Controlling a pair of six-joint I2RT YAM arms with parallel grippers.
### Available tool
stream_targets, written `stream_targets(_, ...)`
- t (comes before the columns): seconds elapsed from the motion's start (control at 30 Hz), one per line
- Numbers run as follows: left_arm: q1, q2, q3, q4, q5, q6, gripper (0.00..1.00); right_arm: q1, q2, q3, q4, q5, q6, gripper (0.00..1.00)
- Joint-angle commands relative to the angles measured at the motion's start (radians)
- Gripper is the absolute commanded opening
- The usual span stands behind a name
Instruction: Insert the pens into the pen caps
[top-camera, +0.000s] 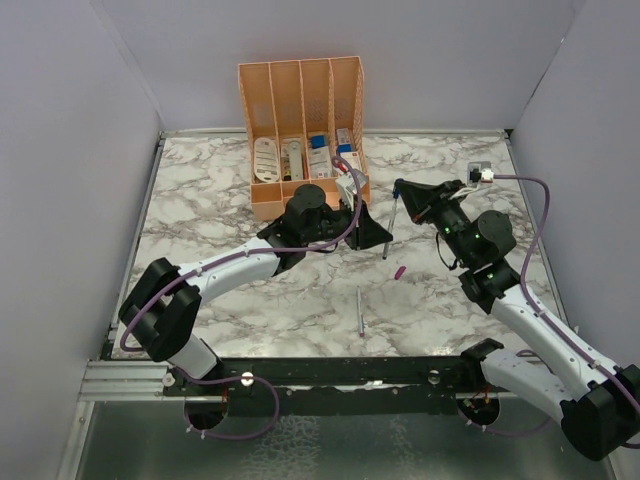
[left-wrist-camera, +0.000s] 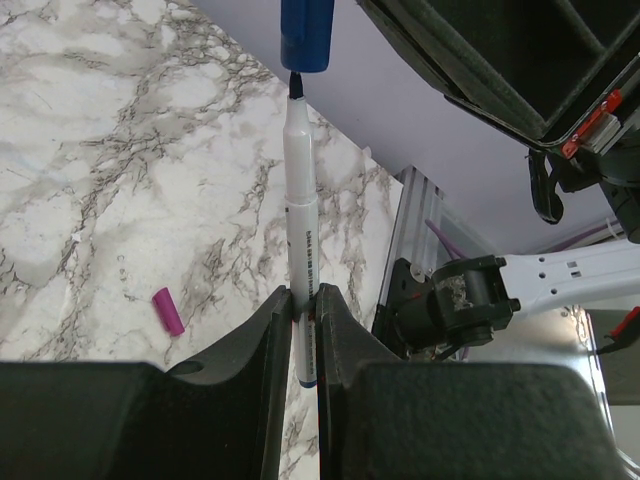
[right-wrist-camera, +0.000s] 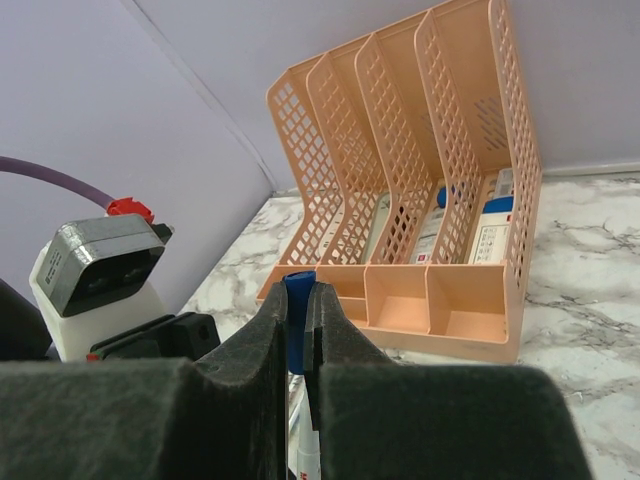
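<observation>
Two grippers: both are closed on something and meet nose to nose above the marble table (top-camera: 200, 200), just in front of the peach organizer (top-camera: 300, 110)
Left gripper (left-wrist-camera: 303, 300): fingers pinched narrowly on the lower barrel of the held pen (left-wrist-camera: 300, 200)
Held pen: grey-white and raised off the table, its dark tip pointing away from the left gripper towards the blue cap (left-wrist-camera: 306, 35)
Right gripper (right-wrist-camera: 297, 305): fingers squeezed almost together, with the blue cap clamped between them
Blue cap: in line with the held pen, open end facing the tip; the tip sits right at the mouth, and whether it has gone in cannot be told
Loose pen (top-camera: 360, 310): lies flat on the table between the two arms, nearer the bases, touching neither gripper
Magenta cap (top-camera: 399, 271): lies on its side on the marble, near the loose pen but apart from it, below the two grippers in the top view
Organizer contents: white and blue boxed items stand in the rear slots
</observation>
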Motion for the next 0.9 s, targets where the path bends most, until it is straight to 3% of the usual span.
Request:
stream_targets(0.0,-0.006,0.002,0.030,0.040,-0.016,-0.001,0.00,0.006,-0.006,-0.014,0.011,-0.028,0.006,0.01)
stream_targets(0.87,-0.004,-0.026,-0.013,0.039,-0.020,-0.011,0.00,0.005,0.037,0.029,0.027,-0.001,-0.036,0.01)
